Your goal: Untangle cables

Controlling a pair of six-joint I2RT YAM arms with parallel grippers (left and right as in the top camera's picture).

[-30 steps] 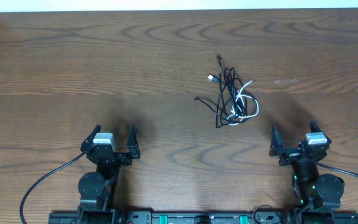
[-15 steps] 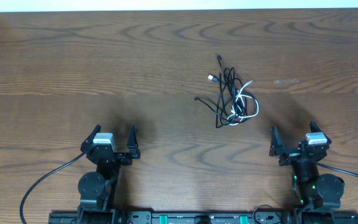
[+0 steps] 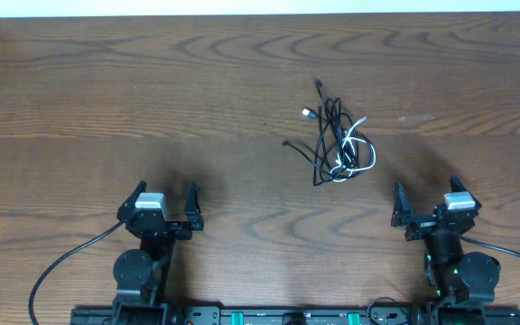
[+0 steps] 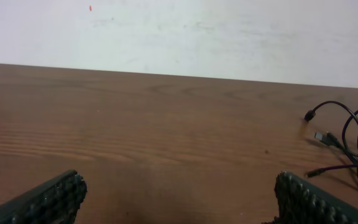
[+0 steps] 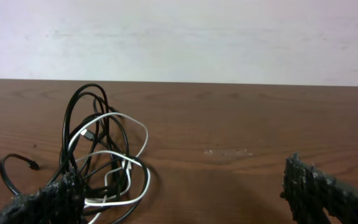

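Quick status from me. My left gripper (image 3: pixel 165 190) and right gripper (image 3: pixel 425 186) both hang raised above my end of the table (image 3: pixel 106 90), well apart from each other, fingers pointing away from me. Both have their jaws spread wide, and neither one is gripping or touching anything.

The cables (image 3: pixel 339 144) lie in 1 loose clump on the wood, out ahead of both grippers. From the right gripper the clump is ahead and off to the left, and it's clearly nearer to that gripper than to the other. From the left gripper it's ahead and far off to the right.

On the right wrist camera the clump fills the left side, just past my left pad (image 5: pixel 48 202) — black loops arching up a bit off the table, with 1 white cable (image 5: pixel 143 134) threaded through them. A loose black end with a small plug (image 5: pixel 33 165) curls out on the clump's left.

On the left wrist camera only the clump's edge shows at the far right, beyond my right pad (image 4: pixel 306 199) — a few black strands with plug ends poking toward the middle of the view.

How many black ones are in there? Honestly can't tell, they overlap too much.
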